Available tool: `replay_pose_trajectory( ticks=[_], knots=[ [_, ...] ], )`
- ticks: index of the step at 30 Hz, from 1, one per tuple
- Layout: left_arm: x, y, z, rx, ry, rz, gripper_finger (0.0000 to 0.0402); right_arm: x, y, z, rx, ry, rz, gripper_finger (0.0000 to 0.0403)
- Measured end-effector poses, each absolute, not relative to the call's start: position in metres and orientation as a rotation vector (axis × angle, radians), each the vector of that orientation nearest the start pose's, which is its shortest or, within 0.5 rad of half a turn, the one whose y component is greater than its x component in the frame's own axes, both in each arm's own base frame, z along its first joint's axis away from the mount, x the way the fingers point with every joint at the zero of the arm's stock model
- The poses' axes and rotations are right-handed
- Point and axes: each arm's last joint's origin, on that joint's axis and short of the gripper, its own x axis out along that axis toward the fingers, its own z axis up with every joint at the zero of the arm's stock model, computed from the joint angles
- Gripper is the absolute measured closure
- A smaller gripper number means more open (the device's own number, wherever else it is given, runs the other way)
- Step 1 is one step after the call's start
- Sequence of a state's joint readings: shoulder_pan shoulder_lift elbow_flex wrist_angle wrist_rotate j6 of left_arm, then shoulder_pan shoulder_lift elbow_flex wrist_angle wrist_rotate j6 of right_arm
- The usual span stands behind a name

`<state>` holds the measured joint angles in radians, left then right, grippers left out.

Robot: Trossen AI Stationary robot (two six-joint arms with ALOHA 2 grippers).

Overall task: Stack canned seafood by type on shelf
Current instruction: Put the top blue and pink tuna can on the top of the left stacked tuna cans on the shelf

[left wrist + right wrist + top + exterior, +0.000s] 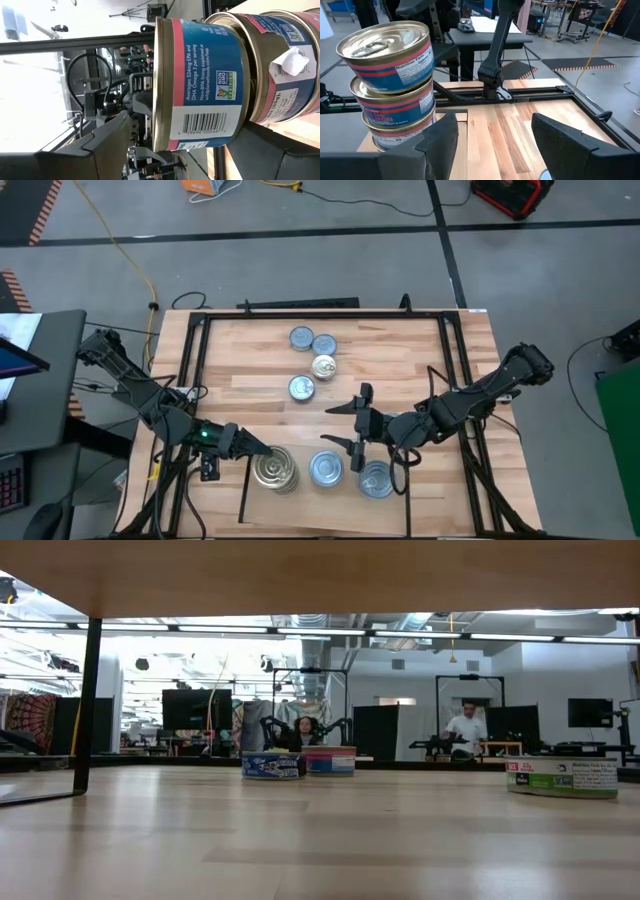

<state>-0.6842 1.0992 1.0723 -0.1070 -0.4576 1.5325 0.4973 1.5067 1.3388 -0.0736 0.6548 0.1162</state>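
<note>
L gripper (262, 448) touched gold tin stack (274, 470), grip state unclear; R gripper (352, 425) spread above silver tins (326, 469).

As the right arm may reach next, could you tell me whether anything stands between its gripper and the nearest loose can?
Nothing visible does. The gap between the open right gripper and the loose silver-topped can is bare.

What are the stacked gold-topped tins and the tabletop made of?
The stacked gold-topped round tins look like shiny metal with glossy printed paper labels; their ribbed lids reflect light. The light plank tabletop looks like smooth finished wood, with visible grain and seams.
</note>
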Motion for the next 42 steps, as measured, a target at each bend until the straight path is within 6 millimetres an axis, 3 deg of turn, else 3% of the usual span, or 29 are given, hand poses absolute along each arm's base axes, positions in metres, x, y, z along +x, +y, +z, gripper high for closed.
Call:
replay_pose_trajectory(
  ticks=[13,42],
  knots=[
    [0.199,-0.135,0.382,1.732,-0.104,-0.219,0.0107,0.307,0.146,0.368,-0.008,0.181,-0.168,0.0119],
    [0.201,-0.131,0.385,1.862,-0.107,-0.167,0.0107,0.307,0.146,0.368,-0.013,0.183,-0.170,0.0119]
  ],
)
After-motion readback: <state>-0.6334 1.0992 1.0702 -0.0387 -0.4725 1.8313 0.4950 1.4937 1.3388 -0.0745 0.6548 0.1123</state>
